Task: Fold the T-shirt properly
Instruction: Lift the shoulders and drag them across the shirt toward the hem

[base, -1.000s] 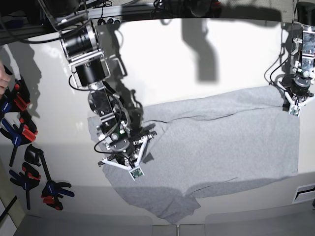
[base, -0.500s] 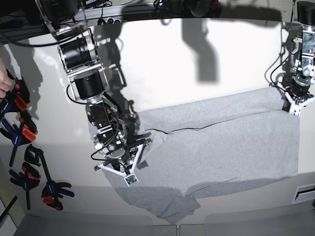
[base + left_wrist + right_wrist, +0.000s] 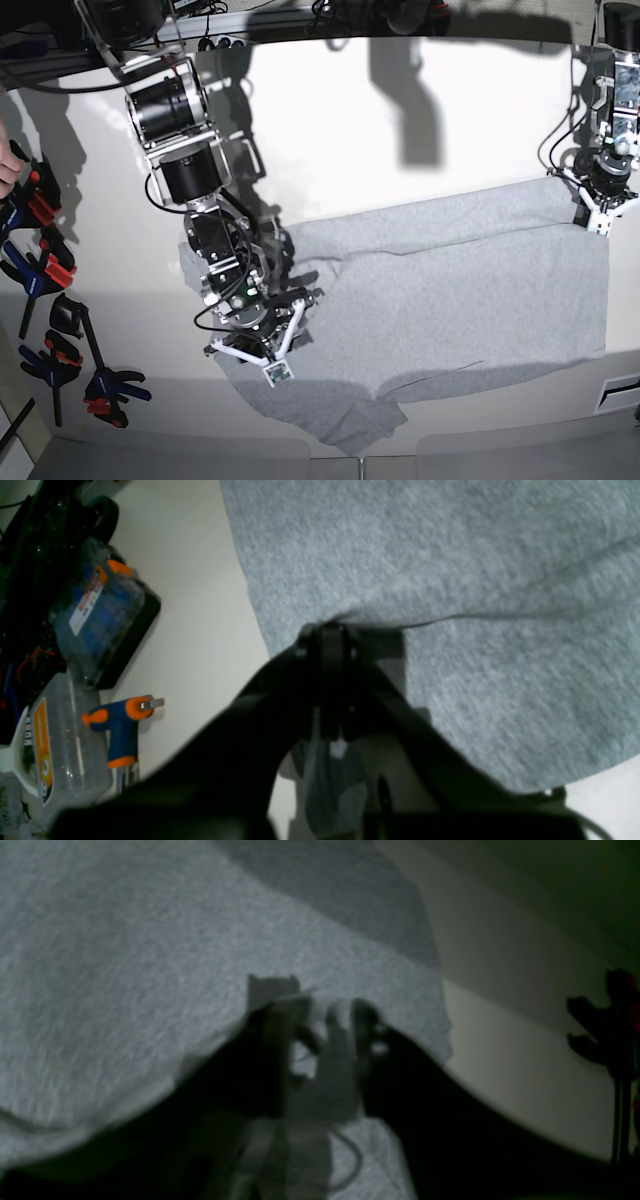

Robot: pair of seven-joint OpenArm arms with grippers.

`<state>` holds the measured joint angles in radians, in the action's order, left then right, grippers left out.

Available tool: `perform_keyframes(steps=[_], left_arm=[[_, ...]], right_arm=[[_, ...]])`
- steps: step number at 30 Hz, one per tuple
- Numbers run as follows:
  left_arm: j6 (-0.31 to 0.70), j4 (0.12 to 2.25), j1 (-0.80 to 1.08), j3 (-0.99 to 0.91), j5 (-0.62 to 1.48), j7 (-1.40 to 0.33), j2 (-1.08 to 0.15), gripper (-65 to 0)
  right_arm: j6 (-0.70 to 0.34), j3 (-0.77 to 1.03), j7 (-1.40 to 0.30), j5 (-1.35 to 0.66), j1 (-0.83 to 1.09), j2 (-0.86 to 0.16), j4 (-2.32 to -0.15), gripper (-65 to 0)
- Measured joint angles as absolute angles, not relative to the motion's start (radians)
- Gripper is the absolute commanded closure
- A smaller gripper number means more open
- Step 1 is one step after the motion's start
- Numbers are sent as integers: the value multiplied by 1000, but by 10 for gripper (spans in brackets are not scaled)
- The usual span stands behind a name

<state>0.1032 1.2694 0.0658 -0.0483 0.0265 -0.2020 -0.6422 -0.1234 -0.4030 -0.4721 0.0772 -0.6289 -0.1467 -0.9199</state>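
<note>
Grey heathered cotton, the short-sleeved T-shirt [image 3: 450, 290] lies spread plain side up across the pale cream table [image 3: 360, 130], a long crease running across its upper part and one rumpled corner reaching toward the table's near edge. At the shirt's far corner, on the base view's right, the left gripper [image 3: 602, 218] has its black jaws closed together, pinching the edge of the fabric; the left wrist view shows the cloth puckered where they [image 3: 327, 640] meet. On the base view's left, the right gripper [image 3: 262, 352] sits low over the shirt's other end. Its jaws [image 3: 312, 1015] stand parted in the dim right wrist view, with cloth beneath them; whether any fabric is caught between them I cannot tell. Blue-and-orange spring clamps [image 3: 40, 270] lie on the table's side, well apart from the shirt.
</note>
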Motion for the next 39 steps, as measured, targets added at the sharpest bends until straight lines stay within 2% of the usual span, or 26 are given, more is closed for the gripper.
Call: perform_keyframes(steps=[13,14,17,18,20,25,30,32,35,39], left_arm=[[103,1269,66,-48,27,-202,-643,0],[103,1269,66,-48,27,-202,-643,-37],[81,1269,67,-48,26,-155,-646,-231],[60,1269,66,-48,26,-128,-648,-266],[18,1269,66,-48,25,-69,-663,-290],[1,1269,62,-49,-23,-83,-702,-297],[-1,1293,64,-49,265,-328,-698,-297],[-1,1308,66,-48,372,-315,-698,-296],[-1,1338,52,-80,398,-312,-660,-296],[0,1344,38,-182,501,-378,-570,-296]], right_arm=[[-123,-403,-461,77,-629,-141,-920,-223],[-123,-403,-467,77,-629,-141,-920,-223],[-123,-403,-473,77,-628,-141,-920,-223],[-123,-403,-472,77,-628,-141,-920,-223],[-123,-403,-472,77,-629,-141,-920,-223],[-123,-403,-499,77,-629,-141,-920,-223],[-123,-403,-619,72,-628,-141,-920,-223],[-121,-403,-630,-8,-623,-148,-920,-223],[-119,-337,-642,-195,-620,-152,-920,-223],[-188,-184,-673,-224,-624,-152,-920,-223]])
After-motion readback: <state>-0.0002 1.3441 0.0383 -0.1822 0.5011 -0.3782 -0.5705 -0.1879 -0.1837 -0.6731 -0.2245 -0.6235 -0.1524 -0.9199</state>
